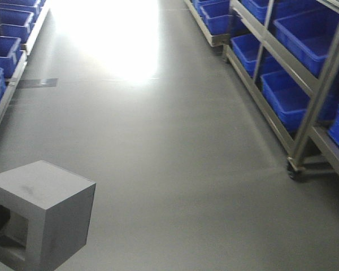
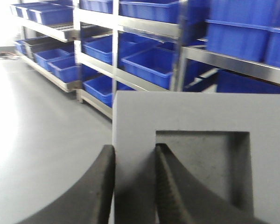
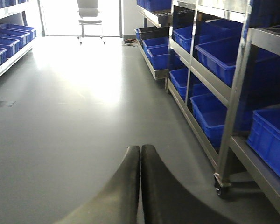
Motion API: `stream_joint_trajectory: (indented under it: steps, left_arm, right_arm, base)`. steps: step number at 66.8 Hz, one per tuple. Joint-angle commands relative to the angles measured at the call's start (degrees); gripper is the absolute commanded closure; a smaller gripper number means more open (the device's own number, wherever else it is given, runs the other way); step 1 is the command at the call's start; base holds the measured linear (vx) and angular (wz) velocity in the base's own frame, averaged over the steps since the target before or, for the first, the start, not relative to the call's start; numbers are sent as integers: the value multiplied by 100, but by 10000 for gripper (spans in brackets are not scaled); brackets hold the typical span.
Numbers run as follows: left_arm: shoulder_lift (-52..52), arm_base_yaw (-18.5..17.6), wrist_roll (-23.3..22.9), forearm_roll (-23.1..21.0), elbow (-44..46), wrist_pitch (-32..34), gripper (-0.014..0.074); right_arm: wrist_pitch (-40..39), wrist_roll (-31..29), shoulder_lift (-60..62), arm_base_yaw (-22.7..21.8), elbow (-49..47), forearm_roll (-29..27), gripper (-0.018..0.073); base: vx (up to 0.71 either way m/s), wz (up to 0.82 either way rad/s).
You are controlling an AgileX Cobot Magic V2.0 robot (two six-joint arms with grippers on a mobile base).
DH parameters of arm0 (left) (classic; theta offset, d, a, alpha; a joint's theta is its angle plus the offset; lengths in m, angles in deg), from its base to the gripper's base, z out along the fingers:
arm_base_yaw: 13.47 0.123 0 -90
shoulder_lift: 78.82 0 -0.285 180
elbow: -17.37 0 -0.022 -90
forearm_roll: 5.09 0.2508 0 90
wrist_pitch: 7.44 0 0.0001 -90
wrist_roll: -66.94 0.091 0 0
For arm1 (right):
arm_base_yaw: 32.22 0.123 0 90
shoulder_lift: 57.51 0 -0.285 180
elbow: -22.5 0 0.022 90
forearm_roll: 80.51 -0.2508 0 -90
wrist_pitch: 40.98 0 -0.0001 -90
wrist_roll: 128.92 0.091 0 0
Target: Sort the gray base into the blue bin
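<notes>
Left tool [image 2: 135, 156] grips one wall of the matte, square-recessed gray base [image 2: 196, 112]; right tool [image 3: 140, 151] sits closed, empty.

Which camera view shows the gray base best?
The left wrist view: the gray base appears close, recess facing the camera, left pincer clamping one wall. The front view shows its cube shape, cropped. The right wrist view misses it.

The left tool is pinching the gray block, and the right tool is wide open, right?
Not quite. The right tool is shut, not wide open: the right wrist view shows its jaws pressed together with nothing between them. The rest is right: the left tool is pinching the gray base by one wall of its recess.
</notes>
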State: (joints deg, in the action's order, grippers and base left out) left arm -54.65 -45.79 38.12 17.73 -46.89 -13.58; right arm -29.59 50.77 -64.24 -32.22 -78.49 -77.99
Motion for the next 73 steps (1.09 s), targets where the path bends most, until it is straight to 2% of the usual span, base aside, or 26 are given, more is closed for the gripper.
stream_joint_trajectory:
  steps: [1,18,73]
  left_arm:
    - [11,-33,-43,-3,195,549,603]
    - [11,-33,-43,-3,195,549,603]
    - [11,-33,-43,-3,195,549,603]
  right_arm:
    - [-415,-38,43,-31,32,48,564]
    - [-415,-38,43,-31,32,48,564]
    - [-414,-38,43,-31,32,48,564]
  base:
    - [37,41]
    - [41,22]
    - [49,4]
